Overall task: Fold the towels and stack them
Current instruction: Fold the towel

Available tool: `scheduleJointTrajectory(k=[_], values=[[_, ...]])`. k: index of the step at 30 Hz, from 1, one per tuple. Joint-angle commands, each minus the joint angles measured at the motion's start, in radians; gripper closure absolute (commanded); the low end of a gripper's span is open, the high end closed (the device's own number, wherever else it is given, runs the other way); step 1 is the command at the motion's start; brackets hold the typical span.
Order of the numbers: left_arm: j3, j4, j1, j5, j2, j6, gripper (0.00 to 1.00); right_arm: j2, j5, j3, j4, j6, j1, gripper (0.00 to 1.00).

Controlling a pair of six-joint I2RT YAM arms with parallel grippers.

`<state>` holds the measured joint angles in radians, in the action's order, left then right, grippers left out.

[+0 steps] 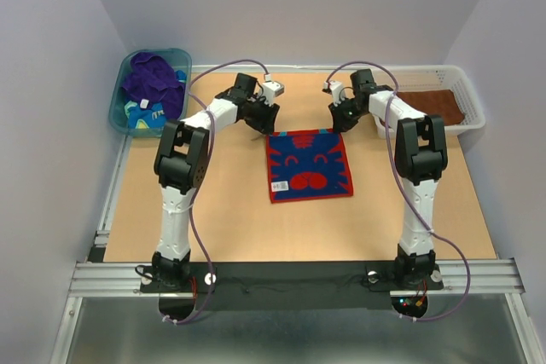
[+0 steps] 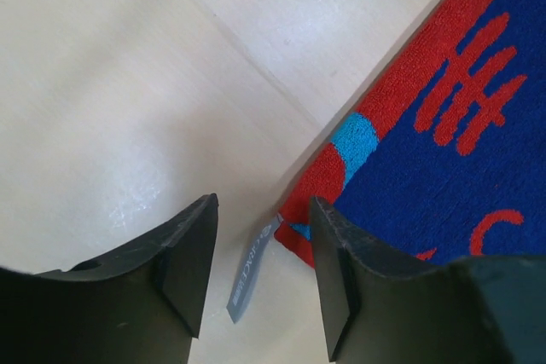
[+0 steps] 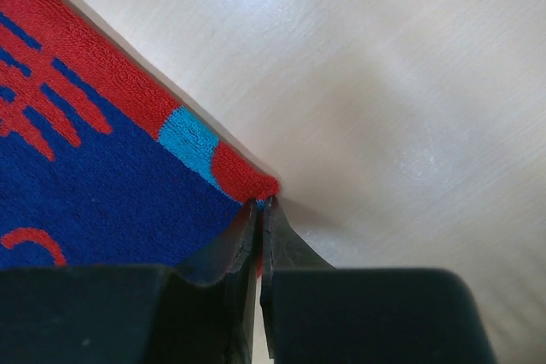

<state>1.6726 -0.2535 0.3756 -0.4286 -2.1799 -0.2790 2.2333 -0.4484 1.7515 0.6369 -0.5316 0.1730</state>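
Two towels sit in the teal tub [image 1: 115,115] at the far left corner: a purple towel [image 1: 152,81] bunched up on top, and a teal and yellow towel [image 1: 136,115] peeking out under it.

Look next at your left gripper [image 1: 263,124]. It is down low at the far left corner of the red and blue towel [image 1: 309,164]. From the left wrist camera you can see the left gripper [image 2: 263,202] with its two fingers [image 2: 192,262] spread apart. The red corner of the towel [image 2: 444,151] lies just beside one finger. A small grey tag [image 2: 247,283] sticks out from that corner and lies on the table [image 2: 128,83] in the gap between the fingers. Nothing is squeezed there.

That red and blue towel lies flat and open in the middle of the table [image 1: 222,219], with a face picture on it.

Your right gripper [image 1: 344,121] is down at the far right corner of the same towel. From the right wrist camera, the right gripper [image 3: 263,206] has its fingers [image 3: 294,249] pressed together, pinching the very tip of the towel's [image 3: 85,176] red corner.

Last, at the far right, a brown towel [image 1: 431,104] lies flat in the white basket [image 1: 473,112].
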Motion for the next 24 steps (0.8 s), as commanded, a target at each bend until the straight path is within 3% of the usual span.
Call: scheduleJointTrajectory(k=[1, 7, 8, 18, 23, 24], values=[[0.058, -0.044, -0.003, -0.059, -0.023, -0.009, 0.43, 0.058, 0.002, -0.007, 0.089, -0.019, 0.002, 0.98], [0.058, -0.084, -0.003, -0.114, -0.047, -0.023, 0.45, 0.065, 0.007, -0.004, 0.089, -0.015, 0.003, 0.98], [0.058, -0.089, -0.003, -0.127, -0.050, -0.026, 0.51, 0.063, 0.007, -0.004, 0.089, -0.013, 0.003, 0.98], [0.078, -0.164, -0.015, -0.147, -0.095, -0.040, 0.63, 0.055, 0.025, -0.001, 0.089, -0.011, 0.003, 0.99], [0.081, -0.197, -0.030, -0.147, -0.115, -0.058, 0.83, 0.061, 0.027, 0.020, 0.089, -0.005, 0.002, 1.00], [0.096, -0.201, -0.044, -0.124, -0.118, -0.084, 1.00, 0.061, 0.014, 0.066, 0.089, 0.007, 0.003, 1.00]])
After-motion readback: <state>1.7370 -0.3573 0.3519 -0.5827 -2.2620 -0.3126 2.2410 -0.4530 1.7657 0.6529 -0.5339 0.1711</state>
